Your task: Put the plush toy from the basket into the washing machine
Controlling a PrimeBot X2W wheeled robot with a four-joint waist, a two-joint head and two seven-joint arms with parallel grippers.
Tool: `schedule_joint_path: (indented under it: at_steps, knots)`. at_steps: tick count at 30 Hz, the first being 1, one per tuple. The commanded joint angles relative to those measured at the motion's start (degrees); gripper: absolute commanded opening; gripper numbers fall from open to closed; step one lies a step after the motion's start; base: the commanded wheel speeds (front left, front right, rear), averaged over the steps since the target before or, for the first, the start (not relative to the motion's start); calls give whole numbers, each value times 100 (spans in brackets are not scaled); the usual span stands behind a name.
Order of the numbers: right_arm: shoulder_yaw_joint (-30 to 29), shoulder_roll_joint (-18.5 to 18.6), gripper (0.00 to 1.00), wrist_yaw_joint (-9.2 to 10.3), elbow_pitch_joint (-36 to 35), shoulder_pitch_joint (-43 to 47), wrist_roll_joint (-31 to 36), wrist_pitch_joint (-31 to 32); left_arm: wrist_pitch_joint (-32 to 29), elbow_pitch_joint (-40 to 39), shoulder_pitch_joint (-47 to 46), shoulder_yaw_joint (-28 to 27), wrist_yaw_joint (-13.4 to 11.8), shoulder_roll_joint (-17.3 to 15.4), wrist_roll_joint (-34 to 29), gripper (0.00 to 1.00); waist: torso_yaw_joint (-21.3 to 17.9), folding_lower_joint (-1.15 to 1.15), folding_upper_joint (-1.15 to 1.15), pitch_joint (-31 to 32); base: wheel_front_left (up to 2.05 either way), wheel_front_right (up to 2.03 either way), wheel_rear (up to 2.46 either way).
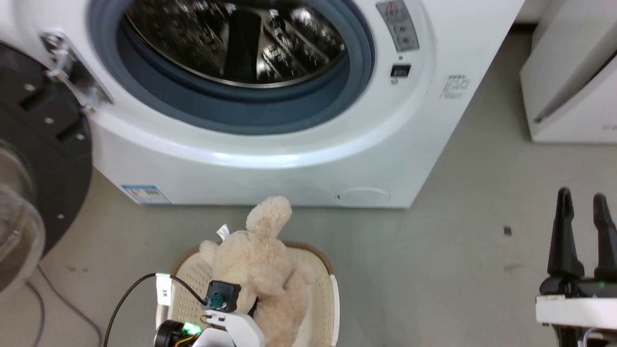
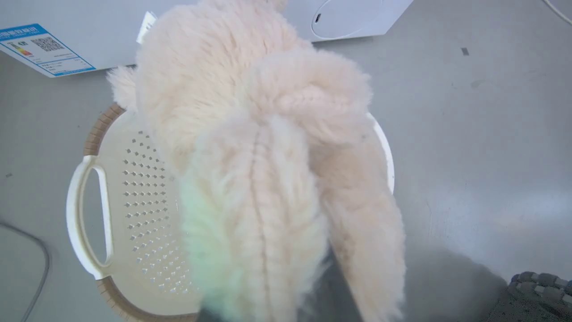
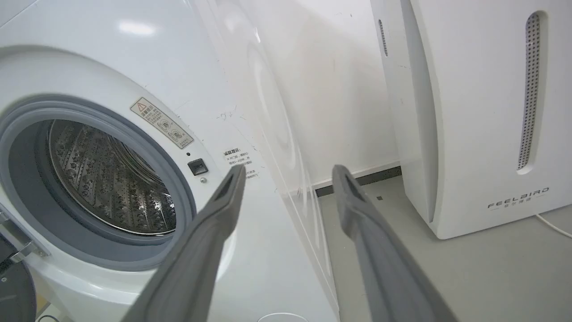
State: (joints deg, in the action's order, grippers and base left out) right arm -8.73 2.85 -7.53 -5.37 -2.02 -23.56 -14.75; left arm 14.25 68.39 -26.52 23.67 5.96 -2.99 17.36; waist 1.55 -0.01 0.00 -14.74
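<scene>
Plush toy (image 1: pixel 262 270) is up over the basket (image 1: pixel 319 256), upright, head end toward the washing machine (image 1: pixel 289 168), limbs hanging down. Lower part is level with or inside the basket rim; can't tell if it touches the bottom. White tag (image 1: pixel 222 232) sticks out at its upper left. In the left wrist view the fur is right in front of the lens, with the perforated basket wall and a white handle (image 2: pixel 85 214) below and left of it.

Left fingers (image 2: pixel 331 295) are mostly buried in the fur, one dark sliver showing; they are clamped on the toy from above.

Basket sits on the grey floor (image 1: pixel 434 270), just in front of the machine's base, not touching it.

Machine's door (image 1: pixel 43 144) is swung wide to the left. The porthole is unblocked, with grey gasket (image 1: pixel 250 113) and shiny steel drum (image 1: pixel 236 43) visible. A blue-edged label (image 1: pixel 144 194) sits at the lower left of the machine front.

Right gripper (image 1: pixel 581 202) is at lower right, well apart from toy and basket, fingers spread with nothing between them, pointing toward the machine's right edge. A white appliance (image 3: pixel 482 134) stands on the floor to the right of the machine.
</scene>
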Motion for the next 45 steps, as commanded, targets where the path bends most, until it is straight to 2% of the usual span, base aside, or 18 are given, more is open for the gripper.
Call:
schedule_joint_path:
  at_steps: [1,12,24,36,45]
  knots:
    - [-18,3,100,4,52,157,-59,-25,71,-339,136,-32,-80,5,27,0,99,1,0,343,0,0,0]
    - [-18,3,100,4,173,604,-126,-25,73,-1918,747,-213,-332,-121,-136,0,154,1,0,992,0,0,0]
    - [-6,3,100,4,168,679,-193,-25,74,-3157,722,-564,-567,-225,-278,0,67,1,0,1124,0,0,0]
    - [-22,3,100,4,132,487,-252,-25,74,-3779,4,-929,-677,-331,-455,0,-175,1,0,789,0,0,0]
    - [39,3,100,4,80,110,-307,-25,74,-3657,-935,-1158,-674,-471,-566,0,-442,1,0,135,0,0,0]
